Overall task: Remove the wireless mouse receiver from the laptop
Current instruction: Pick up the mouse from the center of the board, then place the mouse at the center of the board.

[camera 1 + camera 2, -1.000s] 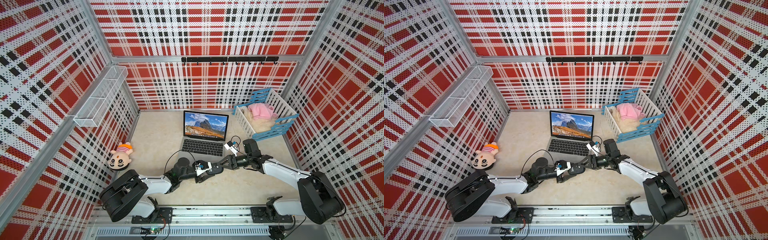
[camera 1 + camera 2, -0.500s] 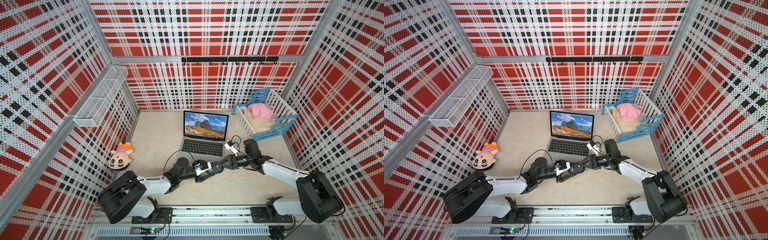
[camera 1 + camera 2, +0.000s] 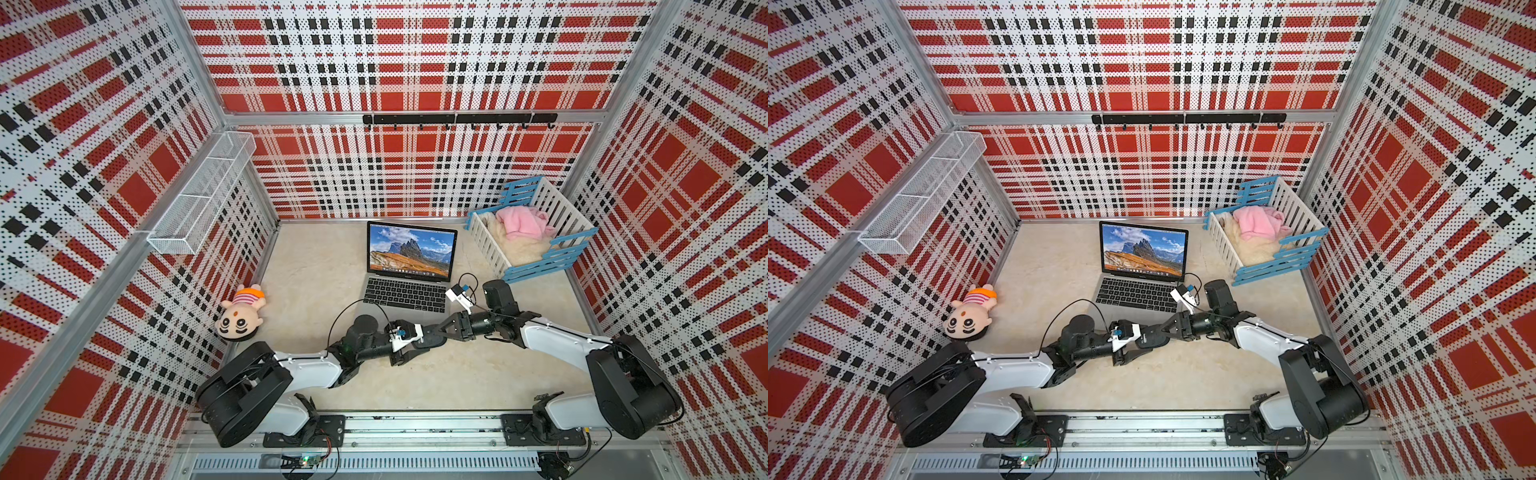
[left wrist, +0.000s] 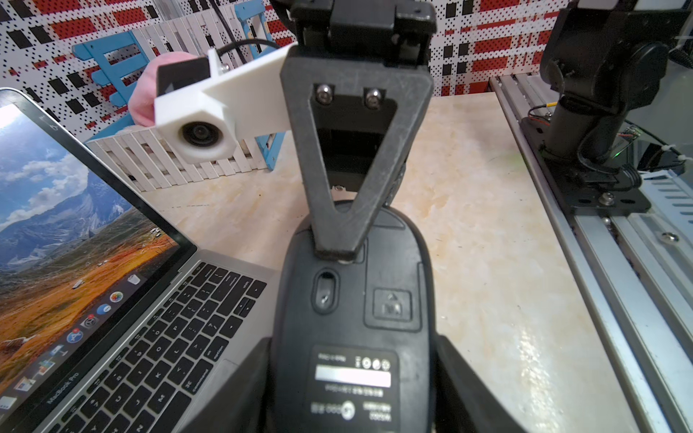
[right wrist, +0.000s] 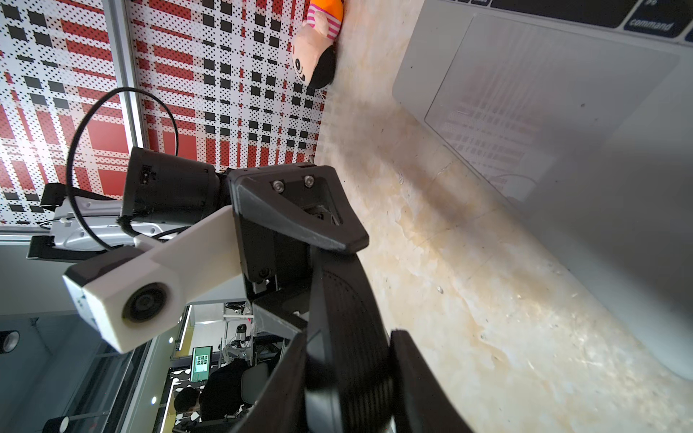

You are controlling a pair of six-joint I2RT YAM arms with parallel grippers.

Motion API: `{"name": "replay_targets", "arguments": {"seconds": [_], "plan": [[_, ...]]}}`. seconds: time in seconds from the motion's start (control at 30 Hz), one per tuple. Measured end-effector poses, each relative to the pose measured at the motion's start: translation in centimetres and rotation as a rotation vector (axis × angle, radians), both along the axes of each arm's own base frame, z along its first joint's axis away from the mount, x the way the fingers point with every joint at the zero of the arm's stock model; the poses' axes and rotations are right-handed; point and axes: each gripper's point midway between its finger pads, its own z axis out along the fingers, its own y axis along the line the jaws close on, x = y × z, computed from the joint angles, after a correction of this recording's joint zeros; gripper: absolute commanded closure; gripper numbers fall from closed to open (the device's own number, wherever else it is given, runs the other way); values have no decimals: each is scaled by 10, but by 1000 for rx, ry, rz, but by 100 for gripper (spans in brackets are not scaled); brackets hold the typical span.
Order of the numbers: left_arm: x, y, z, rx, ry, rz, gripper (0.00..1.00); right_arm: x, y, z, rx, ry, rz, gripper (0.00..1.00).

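- Beige tabletop (image 3: 316,257) inside plaid walls, with bare stretches left of centre and along the lower edge.
- One laptop (image 3: 409,270) stands open at centre; one doll (image 3: 241,316) lies at the left edge; one crib (image 3: 528,266) fills the right corner.
- One mouse (image 4: 352,300) sits just off the laptop's front edge: the left gripper (image 4: 352,348) pinches its sides, and the right gripper (image 5: 348,337) clamps its end.
- The wireless mouse receiver cannot be made out in any view.
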Motion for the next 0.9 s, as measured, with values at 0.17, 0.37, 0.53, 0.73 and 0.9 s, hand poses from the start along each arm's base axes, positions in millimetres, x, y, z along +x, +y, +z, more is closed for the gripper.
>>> {"name": "replay_targets", "arguments": {"seconds": [0.17,0.37,0.53,0.73,0.9], "plan": [[1,0,-1,1,11,7,41,0,0,-1,-13,-10,0,78],[7,3,6,-33,29,38,34,9,-2,11,-101,-100,-21,80],[17,26,24,-128,60,120,30,23,-12,26,-214,-236,-84,88],[30,53,52,-274,98,227,27,45,-47,12,-512,-327,-211,88],[43,67,71,-356,115,303,27,55,-82,14,-814,-443,-315,88]]}}
